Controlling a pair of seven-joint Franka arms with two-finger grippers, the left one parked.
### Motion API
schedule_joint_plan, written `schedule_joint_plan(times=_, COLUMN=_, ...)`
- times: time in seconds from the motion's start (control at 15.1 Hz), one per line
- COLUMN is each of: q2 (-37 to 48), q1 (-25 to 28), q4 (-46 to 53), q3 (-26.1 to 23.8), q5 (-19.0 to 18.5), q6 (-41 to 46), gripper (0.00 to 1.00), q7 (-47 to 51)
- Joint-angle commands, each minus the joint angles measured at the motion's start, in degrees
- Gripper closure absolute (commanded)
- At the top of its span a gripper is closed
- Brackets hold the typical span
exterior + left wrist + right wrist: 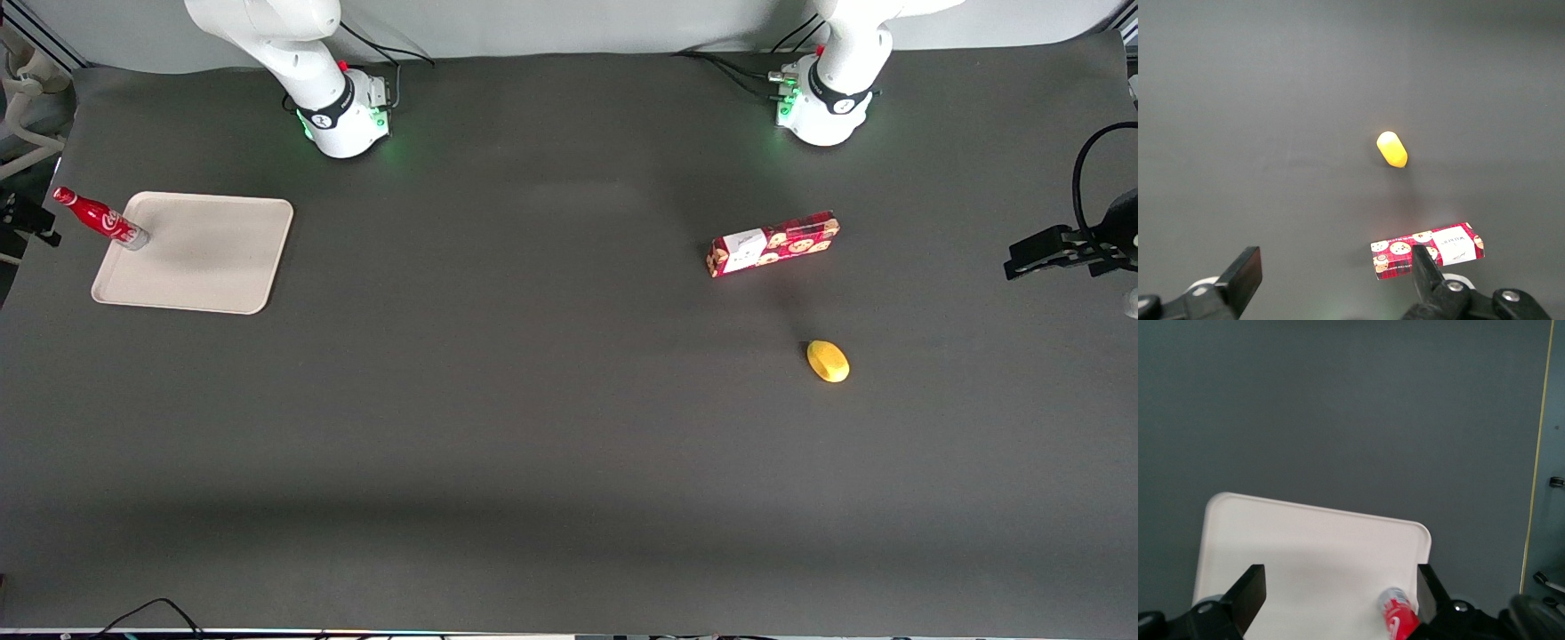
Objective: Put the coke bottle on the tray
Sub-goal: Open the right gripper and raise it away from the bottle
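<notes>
Red coke bottle [98,218] is on the beige tray [222,267]. Its silvery base sits on the tray floor just inside the rim, at about 9 o'clock from tray centre in the front view, on the edge toward the working arm's end of the table. It looks to be standing on its base. In that view the body and red cap run out toward 10 o'clock and overhang the rim in the picture.

Right wrist view shows the same bottle [1398,617] on the tray [1305,547] close to a rounded corner, white script partly visible.

Gripper [1338,600] hangs above the tray, looking down on it. Fingers [1248,597] are spread wide and released, with nothing grasped. The bottle is well below the fingers, and they don't touch. The gripper is partly visible at the left edge of the front view.

The rest of the tray is bare beige, low rim, lying flat on the dark grey table mat [533,400].

Red cookie box [773,243] lies flat at about 3 o'clock from the tray, well apart, toward the parked arm's end. Yellow lemon-shaped object [828,361] is at about 5 o'clock from the box, near it but not touching, and nearer the front camera.

Left wrist view shows both the box [1458,243] and the yellow object [1392,149], clearly apart.
</notes>
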State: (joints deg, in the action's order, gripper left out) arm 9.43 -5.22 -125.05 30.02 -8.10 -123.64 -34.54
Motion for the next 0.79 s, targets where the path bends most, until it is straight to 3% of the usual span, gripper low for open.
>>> schedule_joint_plan(times=0.0, q2=-1.52, q1=0.12, q4=10.33, q3=-12.50, q5=0.01, q6=10.32, gripper=0.00, q7=12.45)
schedule_joint_plan(times=0.26, q2=-3.19, q1=0.30, q4=20.09, q3=-26.65, q5=2.20, q6=20.34, gripper=0.00, q7=28.71)
schedule_joint_plan(times=0.53, q2=-1.70, q1=0.21, q4=24.76, q3=-33.00, q5=7.74, q6=26.77, gripper=0.00, q7=32.87)
schedule_joint_plan(times=0.73, q2=-0.56, q1=0.12, q4=27.14, q3=-33.01, q5=11.96, q6=29.59, gripper=0.00, q7=32.96)
